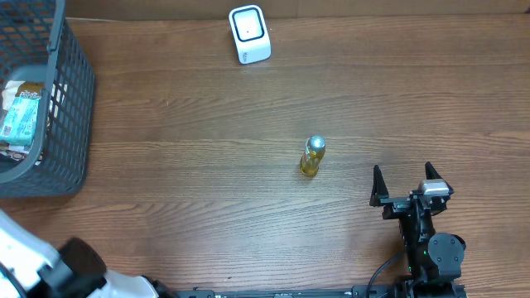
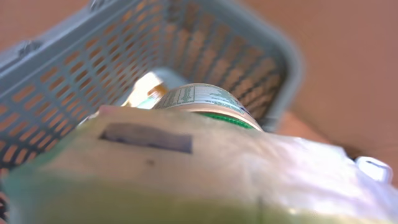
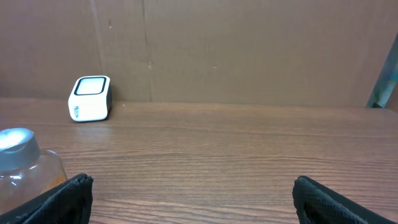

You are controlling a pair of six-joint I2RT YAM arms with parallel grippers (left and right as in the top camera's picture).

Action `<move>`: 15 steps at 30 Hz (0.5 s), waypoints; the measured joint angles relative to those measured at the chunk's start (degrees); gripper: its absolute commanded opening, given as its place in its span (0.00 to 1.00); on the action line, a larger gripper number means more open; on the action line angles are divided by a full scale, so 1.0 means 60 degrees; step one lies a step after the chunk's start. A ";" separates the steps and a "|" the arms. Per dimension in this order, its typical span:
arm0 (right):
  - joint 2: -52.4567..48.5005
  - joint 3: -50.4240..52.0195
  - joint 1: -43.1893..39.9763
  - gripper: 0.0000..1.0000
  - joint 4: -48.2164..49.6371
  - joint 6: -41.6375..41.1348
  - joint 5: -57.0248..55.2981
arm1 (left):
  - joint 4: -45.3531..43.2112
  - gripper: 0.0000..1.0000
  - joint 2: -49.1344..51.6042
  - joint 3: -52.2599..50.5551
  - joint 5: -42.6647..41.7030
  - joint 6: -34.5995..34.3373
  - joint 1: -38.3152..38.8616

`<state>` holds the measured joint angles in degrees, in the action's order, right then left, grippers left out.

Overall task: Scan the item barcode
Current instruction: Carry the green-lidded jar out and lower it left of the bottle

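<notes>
**Observer:** Where is the item?

**Me:** The bottle (image 1: 312, 157) stands upright on the tabletop (image 1: 190, 174). It has yellow liquid and a silver cap. It sits between the scanner (image 1: 249, 34) and my right tool (image 1: 403, 172), apart from both. From my right wrist I see only its cap and shoulder at the lower left. No label shows from either angle.

**Observer:** State of the tools?

**Me:** The right tool is released, with its fingers spread wide and nothing between them. It is well above the tabletop. The left tool is partly closed around an item. That wrist view is filled by a blurred pale, greenish bulk (image 2: 186, 168) pressed close to the lens.

**Observer:** Any writing?

**Me:** Past the bulk there is a round container (image 2: 199, 99) with a white panel of fine print above a green band, too soft to read. It is in my left tool, outside the grey basket (image 1: 73, 99). From overhead, a light-blue printed packet (image 1: 21, 116) lies in the basket, lettering illegible. The scanner is white with a dark-framed window. There is a small mark on its front, also unreadable.
</notes>
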<state>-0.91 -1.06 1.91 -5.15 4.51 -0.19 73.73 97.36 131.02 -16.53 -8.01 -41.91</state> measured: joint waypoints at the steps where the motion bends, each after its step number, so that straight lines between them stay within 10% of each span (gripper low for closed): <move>1: 0.0000 0.0000 0.0000 1.00 -0.0004 0.0000 0.0000 | 0.0007 0.41 -0.0211 0.0015 -0.0189 -0.0018 0.0055; 15: 0.0000 0.0000 0.0000 1.00 -0.0004 0.0000 -0.0004 | 0.1570 0.36 -0.1013 0.0073 -0.0845 0.0117 0.3683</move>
<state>-0.91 -1.06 1.91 -5.17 4.51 -0.21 83.15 91.29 131.46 -21.61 -7.31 -19.81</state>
